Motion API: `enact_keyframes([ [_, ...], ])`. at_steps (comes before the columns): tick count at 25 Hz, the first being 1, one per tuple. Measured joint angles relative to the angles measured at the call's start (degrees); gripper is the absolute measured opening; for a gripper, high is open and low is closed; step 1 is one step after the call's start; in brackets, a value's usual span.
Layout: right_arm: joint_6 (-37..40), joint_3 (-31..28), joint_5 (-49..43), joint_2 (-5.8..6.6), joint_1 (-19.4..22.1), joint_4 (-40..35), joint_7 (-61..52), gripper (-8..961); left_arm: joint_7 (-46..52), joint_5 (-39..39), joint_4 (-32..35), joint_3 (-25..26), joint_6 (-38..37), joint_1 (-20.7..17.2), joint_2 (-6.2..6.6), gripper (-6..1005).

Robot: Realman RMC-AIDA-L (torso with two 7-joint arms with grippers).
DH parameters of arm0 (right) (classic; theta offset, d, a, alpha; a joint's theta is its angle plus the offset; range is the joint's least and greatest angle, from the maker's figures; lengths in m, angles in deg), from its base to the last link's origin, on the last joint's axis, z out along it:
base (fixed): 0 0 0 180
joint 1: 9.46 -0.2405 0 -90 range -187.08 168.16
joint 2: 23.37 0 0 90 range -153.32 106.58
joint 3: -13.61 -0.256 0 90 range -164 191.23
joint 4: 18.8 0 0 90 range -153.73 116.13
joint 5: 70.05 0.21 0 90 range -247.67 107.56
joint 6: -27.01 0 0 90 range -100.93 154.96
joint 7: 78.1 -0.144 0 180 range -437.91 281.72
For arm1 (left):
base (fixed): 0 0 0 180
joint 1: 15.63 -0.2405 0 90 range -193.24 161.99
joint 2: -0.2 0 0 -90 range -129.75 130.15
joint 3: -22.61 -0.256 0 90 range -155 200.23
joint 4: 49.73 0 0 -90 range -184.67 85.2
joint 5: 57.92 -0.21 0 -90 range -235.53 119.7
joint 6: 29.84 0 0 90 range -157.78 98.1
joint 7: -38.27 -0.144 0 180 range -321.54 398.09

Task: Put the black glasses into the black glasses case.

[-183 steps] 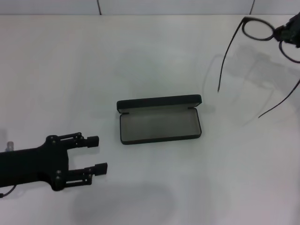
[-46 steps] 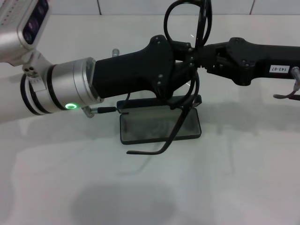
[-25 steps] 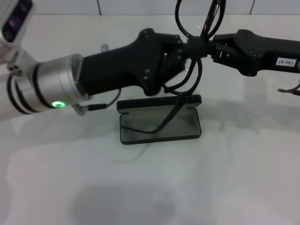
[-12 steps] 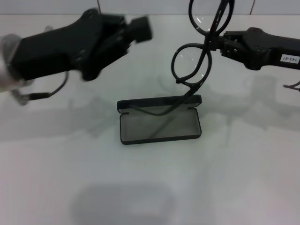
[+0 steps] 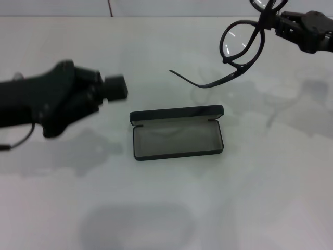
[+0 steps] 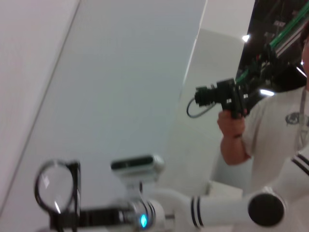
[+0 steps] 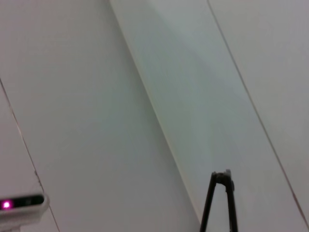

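The black glasses case (image 5: 177, 136) lies open in the middle of the white table, its grey lining bare and its lid standing at the far side. The black glasses (image 5: 237, 42) hang in the air above and right of the case. My right gripper (image 5: 272, 21) is shut on their frame at the top right. One temple arm sticks out leftward over the table. In the left wrist view the black glasses (image 6: 57, 187) appear held by the right arm. A thin black temple piece (image 7: 219, 200) shows in the right wrist view. My left gripper (image 5: 113, 88) hovers left of the case.
The white table (image 5: 250, 208) stretches around the case, with a wall seam along its far edge. In the left wrist view a person (image 6: 270, 135) stands holding a camera, beyond the robot's right wrist camera (image 6: 137, 164).
My right gripper has carried the glasses up and to the right, lifting the temple arm away from over the case. My left arm has drawn back leftward.
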Motion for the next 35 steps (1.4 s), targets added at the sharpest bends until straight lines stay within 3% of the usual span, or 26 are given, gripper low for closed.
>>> enact_keyframes([
  [3, 0.15, -0.11, 0.83, 0.06, -0.22, 0.0, -0.15, 62, -2.0, -1.78, -1.06, -1.36, 0.17, -0.46, -0.73, 11],
  [7, 1.9, -0.18, 2.44, -0.1, -0.57, 0.0, -0.86, 62, -5.67, -6.97, -4.45, -1.13, 0.77, 1.66, -2.72, 11],
  [15, 4.35, 1.6, 2.6, -1.95, -1.86, 1.34, -1.51, 62, -9.49, -11.89, -7.7, -1.35, 5.59, 7.07, -6.18, 11],
  [35, 4.03, 7.84, 2.38, -2.36, -3.12, 3.8, -1.56, 63, -9.3, -11.39, -7.7, -1.17, 8.1, 11.08, -7.16, 11],
])
